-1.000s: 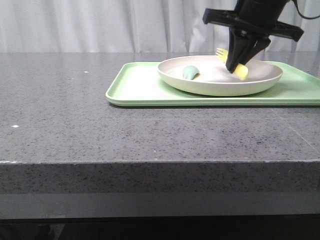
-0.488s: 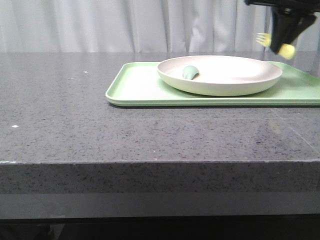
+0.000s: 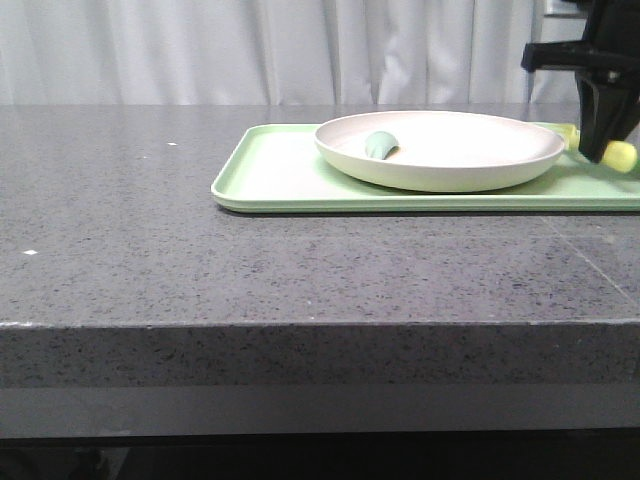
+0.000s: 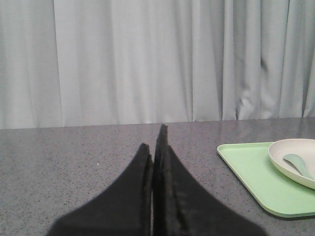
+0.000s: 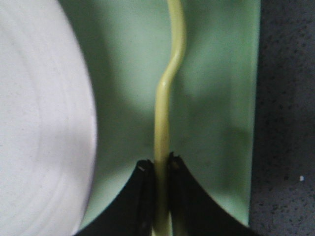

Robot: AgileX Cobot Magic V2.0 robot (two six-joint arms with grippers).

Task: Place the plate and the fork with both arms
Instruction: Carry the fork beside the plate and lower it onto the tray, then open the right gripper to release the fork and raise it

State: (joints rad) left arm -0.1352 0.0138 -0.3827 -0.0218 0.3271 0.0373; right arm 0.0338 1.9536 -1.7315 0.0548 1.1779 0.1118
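Observation:
The cream-white plate (image 3: 440,148) sits on the light green tray (image 3: 270,170); it also shows in the left wrist view (image 4: 295,162) and the right wrist view (image 5: 39,128). My right gripper (image 3: 603,152) is shut on the pale yellow fork (image 3: 621,155) just right of the plate, low over the tray. In the right wrist view my right gripper (image 5: 161,164) pinches the fork's handle (image 5: 165,108) over the tray (image 5: 216,123); the tines are out of view. My left gripper (image 4: 153,142) is shut and empty, above the table left of the tray.
A small dull-green curved piece (image 3: 381,145) lies in the plate's left part, also in the left wrist view (image 4: 298,164). The grey stone table (image 3: 150,230) extends left and forward. The tray's right edge (image 5: 253,123) borders the table. White curtains hang behind.
My right gripper has lifted the fork out of the plate, carried it right past the plate's rim, then come down beside the plate over the tray.

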